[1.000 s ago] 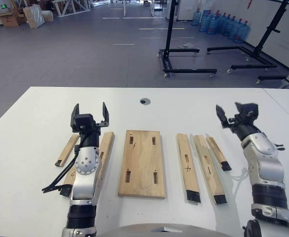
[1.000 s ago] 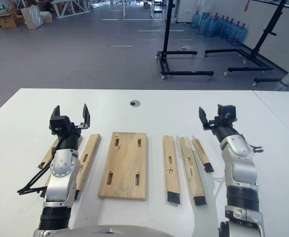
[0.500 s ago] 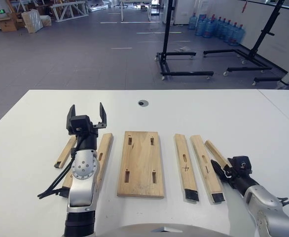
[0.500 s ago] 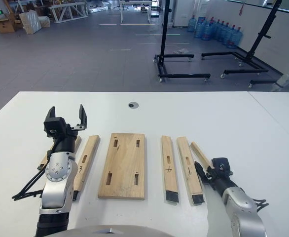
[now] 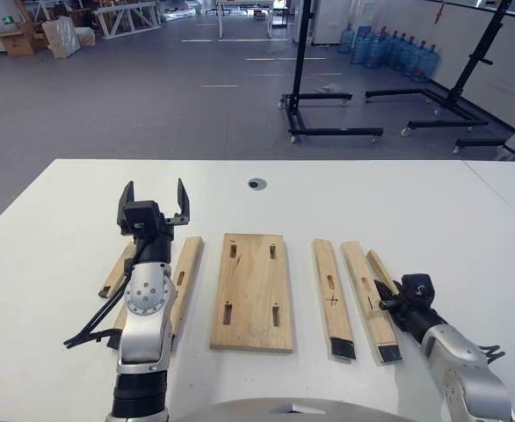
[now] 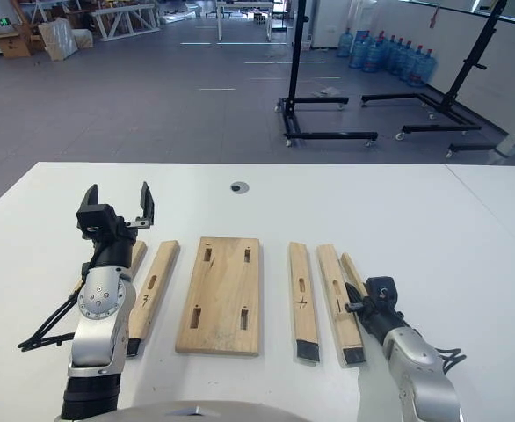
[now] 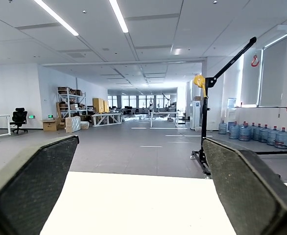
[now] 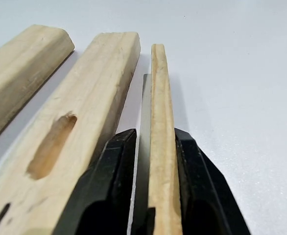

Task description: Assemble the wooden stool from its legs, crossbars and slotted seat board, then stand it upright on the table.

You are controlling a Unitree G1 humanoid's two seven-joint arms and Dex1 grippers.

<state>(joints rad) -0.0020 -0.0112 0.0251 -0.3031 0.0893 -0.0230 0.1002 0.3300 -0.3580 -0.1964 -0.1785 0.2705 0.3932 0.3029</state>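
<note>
The left gripper (image 5: 155, 188) is raised above the table (image 5: 55, 229) at the far end of the left-hand group of parts, its fingers (image 7: 35, 181) spread wide with nothing between them. Its arm lies over that group and hides much of it: a narrow left crossbar (image 5: 117, 266) shows beside the arm on the outer side, and a dark-tipped piece (image 5: 115, 338) peeks out beneath it, too covered to make out. Just inside the arm lies the left leg (image 5: 185, 274), pale wood with one slot; a small dark mark near its middle is too faint to read.

The seat board (image 5: 252, 290) lies flat in the middle of the table, a light wooden rectangle with four small slots, two at the far end and two at the near end.

To its right lie two legs side by side, each with a black near end. The marked leg (image 5: 331, 294) carries a hand-drawn cross below its slot; the second leg (image 5: 368, 299) carries a short dark stroke.

Just beside that, the thin crossbar (image 8: 159, 98) lies on its narrow edge, its near end hidden by the right gripper (image 8: 155, 142), whose black fingers (image 8: 109, 166) are closing around it.
</note>
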